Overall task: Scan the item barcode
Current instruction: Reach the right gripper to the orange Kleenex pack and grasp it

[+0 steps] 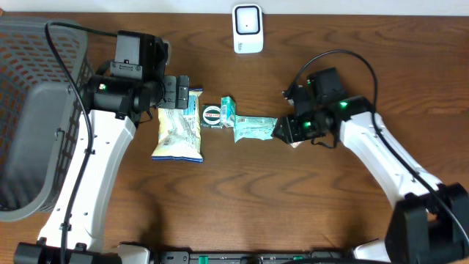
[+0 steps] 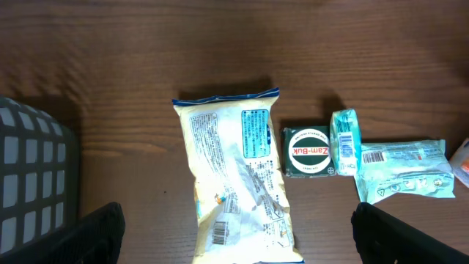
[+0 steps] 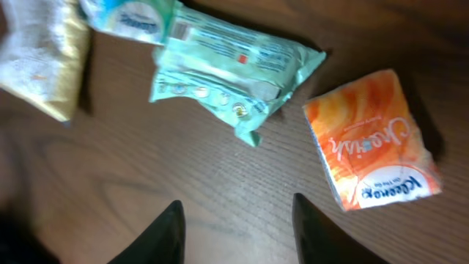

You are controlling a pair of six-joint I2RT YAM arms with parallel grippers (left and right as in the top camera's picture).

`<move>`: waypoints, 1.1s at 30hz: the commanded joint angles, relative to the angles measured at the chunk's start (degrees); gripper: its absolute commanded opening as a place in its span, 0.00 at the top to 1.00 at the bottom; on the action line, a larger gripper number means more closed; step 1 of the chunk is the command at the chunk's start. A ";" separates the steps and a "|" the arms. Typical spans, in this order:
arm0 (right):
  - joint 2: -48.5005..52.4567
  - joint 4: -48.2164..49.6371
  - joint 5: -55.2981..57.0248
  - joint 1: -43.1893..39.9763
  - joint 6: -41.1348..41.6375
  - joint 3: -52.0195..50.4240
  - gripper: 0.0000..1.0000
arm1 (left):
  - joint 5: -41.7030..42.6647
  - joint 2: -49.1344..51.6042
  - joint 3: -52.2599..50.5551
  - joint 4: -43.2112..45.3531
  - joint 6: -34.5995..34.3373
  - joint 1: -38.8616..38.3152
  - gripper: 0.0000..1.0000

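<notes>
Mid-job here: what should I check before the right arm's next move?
1. Nothing held by right end effector: ok, jaws apart and empty.
2. Lined up over orange tissue pack: not ok, the pack lies off to one side.
3. Its barcode found: cannot tell, none shows on the upper face.
4. Nothing blocking scanner: ok.
5. Nothing held by left end effector: ok, jaws wide.

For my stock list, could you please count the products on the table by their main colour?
Pale yellow: 1, the snack bag
Dark green: 1, the Zam-Buk tin
Teal: 2, the small pack and the wipes pack
Orange: 1, the tissue pack
Total: 5
</notes>
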 commanded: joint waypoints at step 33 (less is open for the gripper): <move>12.87 17.99 9.42 -8.52 9.55 0.90 0.82 | -0.31 0.00 0.50 -0.13 1.01 0.26 0.02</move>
